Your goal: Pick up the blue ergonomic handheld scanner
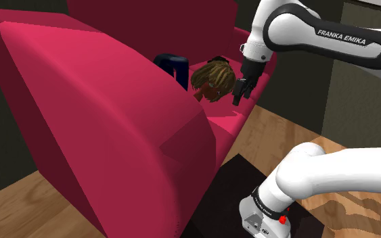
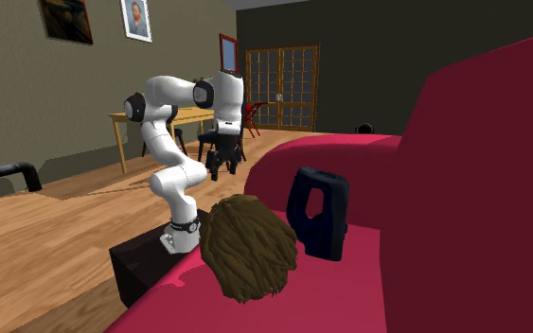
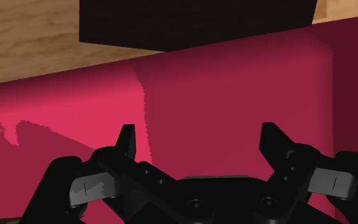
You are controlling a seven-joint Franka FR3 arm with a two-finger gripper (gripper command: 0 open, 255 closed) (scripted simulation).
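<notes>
Scanner point(image 2: 316, 213), dark blue, standing upright on the seat of the red sofa point(image 2: 463, 189), close to the backrest; in the shoulder view the scanner point(image 1: 172, 66) is partly hidden behind the sofa's point(image 1: 101, 101) near arm. Its upright pose leaves the looped handle uppermost, which probably suits a grasp from above or from the side. A brown shaggy tuft point(image 2: 250, 248) lies just beside it on the cushion; in the shoulder view the tuft point(image 1: 211, 78) sits between scanner and gripper point(image 1: 239, 100), so the approach likely has to pass over or around it. The gripper point(image 3: 199, 137) hangs over the seat's point(image 3: 234, 83) edge nearest the black stand point(image 3: 196, 22), well apart from the scanner, its two fingers spread wide with nothing between them, a released state that fits a reach not yet completed. From the second exterior view the gripper point(image 2: 217, 170) points downward. Count: one scanner, one tuft, one sofa, one stand point(image 1: 229, 196), one arm bearing one gripper with two fingers
</notes>
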